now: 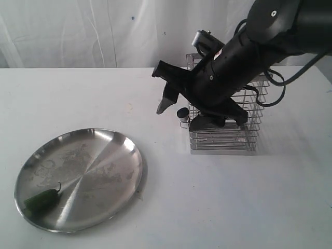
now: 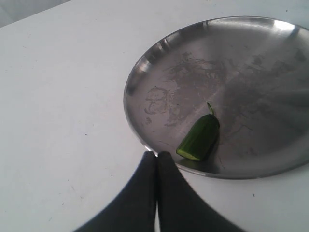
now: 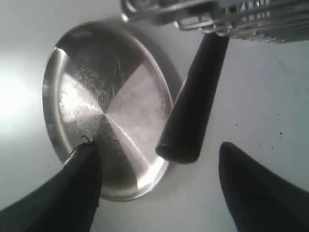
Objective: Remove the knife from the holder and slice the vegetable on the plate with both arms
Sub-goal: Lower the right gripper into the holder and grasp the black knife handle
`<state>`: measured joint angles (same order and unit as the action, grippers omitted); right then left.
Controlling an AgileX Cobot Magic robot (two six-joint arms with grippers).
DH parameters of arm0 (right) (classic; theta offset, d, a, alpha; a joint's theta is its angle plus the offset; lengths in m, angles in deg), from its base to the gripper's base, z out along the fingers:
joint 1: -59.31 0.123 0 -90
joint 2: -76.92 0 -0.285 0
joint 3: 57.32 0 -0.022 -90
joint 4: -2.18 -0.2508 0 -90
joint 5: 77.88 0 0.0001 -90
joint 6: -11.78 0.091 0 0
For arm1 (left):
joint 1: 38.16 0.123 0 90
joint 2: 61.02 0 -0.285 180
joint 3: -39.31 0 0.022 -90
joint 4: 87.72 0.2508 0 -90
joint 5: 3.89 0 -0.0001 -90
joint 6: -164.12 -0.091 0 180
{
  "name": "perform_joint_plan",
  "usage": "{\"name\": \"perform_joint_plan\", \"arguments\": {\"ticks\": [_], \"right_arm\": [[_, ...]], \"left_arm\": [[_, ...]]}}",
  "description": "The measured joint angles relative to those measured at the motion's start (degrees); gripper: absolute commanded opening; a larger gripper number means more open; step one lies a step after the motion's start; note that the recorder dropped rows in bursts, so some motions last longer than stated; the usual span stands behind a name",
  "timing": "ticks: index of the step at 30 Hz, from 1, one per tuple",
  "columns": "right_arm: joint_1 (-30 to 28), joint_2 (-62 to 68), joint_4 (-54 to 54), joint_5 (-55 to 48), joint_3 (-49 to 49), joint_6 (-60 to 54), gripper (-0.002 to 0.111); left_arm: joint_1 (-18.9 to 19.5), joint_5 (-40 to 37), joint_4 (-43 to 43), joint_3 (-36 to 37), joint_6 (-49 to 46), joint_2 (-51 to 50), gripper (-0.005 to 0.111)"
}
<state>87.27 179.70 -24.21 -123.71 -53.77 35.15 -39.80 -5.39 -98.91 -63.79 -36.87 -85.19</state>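
The knife (image 3: 190, 96) sits in the wire holder (image 3: 241, 19), with its black handle sticking out of the side toward the plate (image 3: 67, 72). Only the right wrist view shows the handle in the gap between the wide-open right jaws, clear of both fingers (image 3: 72, 193). The exterior view shows only the handle's round butt. The left wrist view alone shows the left jaws pressed shut at the plate's rim. The cut vegetable (image 2: 199, 137) lies just beyond them, on the plate. The surface (image 1: 218, 207) is white.
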Motion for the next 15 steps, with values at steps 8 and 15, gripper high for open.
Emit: {"name": "perform_joint_plan", "arguments": {"ticks": [8,15], "right_arm": [[0.0,0.7,2.9,1.9,0.0,0.0,0.063],[0.0,3.6,3.0,4.6,0.0,0.0,0.032]], "left_arm": [[0.0,0.0,0.0,0.0,0.0,0.0,0.000],[0.0,0.0,0.0,0.0,0.0,0.0,0.000]]}}
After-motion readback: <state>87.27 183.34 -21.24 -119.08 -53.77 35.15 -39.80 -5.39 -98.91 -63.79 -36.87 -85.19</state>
